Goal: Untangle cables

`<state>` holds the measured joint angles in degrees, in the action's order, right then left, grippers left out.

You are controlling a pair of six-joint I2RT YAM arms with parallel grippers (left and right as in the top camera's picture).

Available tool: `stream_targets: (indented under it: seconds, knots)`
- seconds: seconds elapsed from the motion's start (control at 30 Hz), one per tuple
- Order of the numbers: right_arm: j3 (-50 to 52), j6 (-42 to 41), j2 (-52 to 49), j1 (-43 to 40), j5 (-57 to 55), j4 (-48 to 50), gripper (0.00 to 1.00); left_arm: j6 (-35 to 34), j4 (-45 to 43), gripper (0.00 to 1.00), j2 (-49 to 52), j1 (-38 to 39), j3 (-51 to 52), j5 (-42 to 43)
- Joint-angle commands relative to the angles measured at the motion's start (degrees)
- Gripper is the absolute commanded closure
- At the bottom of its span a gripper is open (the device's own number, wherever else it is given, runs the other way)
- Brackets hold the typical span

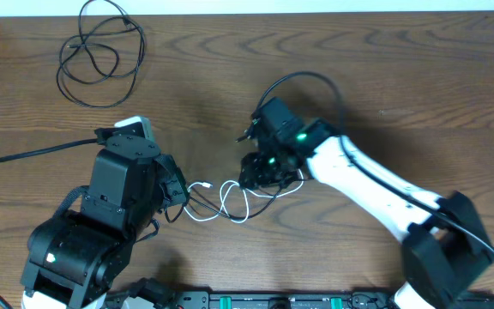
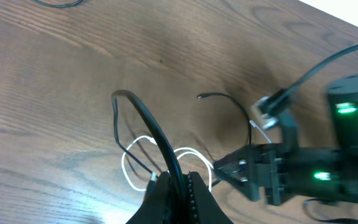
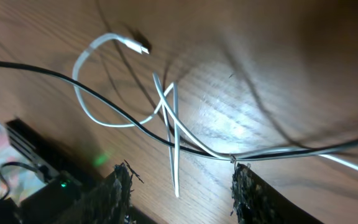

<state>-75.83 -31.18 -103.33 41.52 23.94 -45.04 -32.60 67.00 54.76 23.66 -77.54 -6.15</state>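
A white cable (image 1: pixel 230 202) lies in loops at the table's middle, crossed by a thin black cable (image 1: pixel 197 199). My left gripper (image 1: pixel 178 190) is shut on this black cable (image 2: pixel 148 121), which arches up out of the jaws (image 2: pixel 179 186) in the left wrist view. The white cable's loops (image 2: pixel 129 158) lie just beyond. My right gripper (image 1: pixel 264 169) hovers over the right end of the tangle. Its fingers (image 3: pixel 179 186) are open, wide apart, with white cable strands (image 3: pixel 174 143) and the black cable (image 3: pixel 73 84) between and ahead of them. A second black cable (image 1: pixel 101 53) lies coiled at the far left, apart.
A thick black cable (image 1: pixel 24 154) runs from the left edge to the left arm. The right arm's own black cable (image 1: pixel 303 79) loops above its wrist. A black equipment rail (image 1: pixel 273 300) lines the near edge. The table's far edge (image 1: pixel 316 7) is at the top.
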Motion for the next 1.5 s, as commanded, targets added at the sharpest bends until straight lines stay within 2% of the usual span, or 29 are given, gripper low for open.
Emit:
stream_targets:
  seconds: [0.0, 0.17, 0.23, 0.33, 0.53, 0.77, 0.97, 1.23, 1.33, 1.47]
  knots:
    - [-0.2, -2.7, -3.5, 2.2, 0.7, 0.6, 0.5, -0.6, 0.4, 0.92, -0.2, -0.2, -0.7, -1.2]
    - [-0.2, -3.6, -6.5, 3.7, 0.4, 0.6, 0.55, -0.6, 0.5, 0.93, -0.2, -0.2, -0.7, -1.2]
    - [-0.2, -3.8, -7.2, 4.1, 0.4, 0.7, 0.62, -0.6, 0.5, 0.92, -0.2, -0.2, -0.7, -1.2]
    - [-0.2, -3.7, -7.6, 4.6, 0.3, 1.2, 0.99, -0.6, 0.5, 0.92, -0.2, -0.2, -0.7, -1.2]
    - [-1.4, -3.7, -6.3, 4.0, 0.9, 1.5, 0.99, -0.7, 1.1, 0.92, -0.1, -0.2, -0.7, -1.2]
    - [-8.6, -0.2, 2.6, 0.5, -2.0, -6.6, 0.99, -0.7, 2.1, 0.92, 0.2, -0.2, -0.7, -1.2]
    - [-15.8, 0.2, 13.8, -4.8, -14.3, -15.6, 0.99, -0.7, 2.6, 0.92, 0.7, -0.2, -0.7, -1.2]
    - [-17.2, -2.9, 29.2, -14.6, -29.9, -15.8, 0.99, -1.1, 3.3, 0.92, 1.4, -0.2, -0.7, -2.4]
    - [-17.2, -3.3, 32.6, -17.5, -40.7, -17.6, 0.99, -6.7, 6.1, 0.92, 1.7, -0.2, -0.6, -8.2]
    - [-17.2, -9.5, 33.6, -20.9, -54.1, -24.5, 0.99, -13.6, 10.2, 0.92, 2.1, -0.2, -0.6, -15.6]
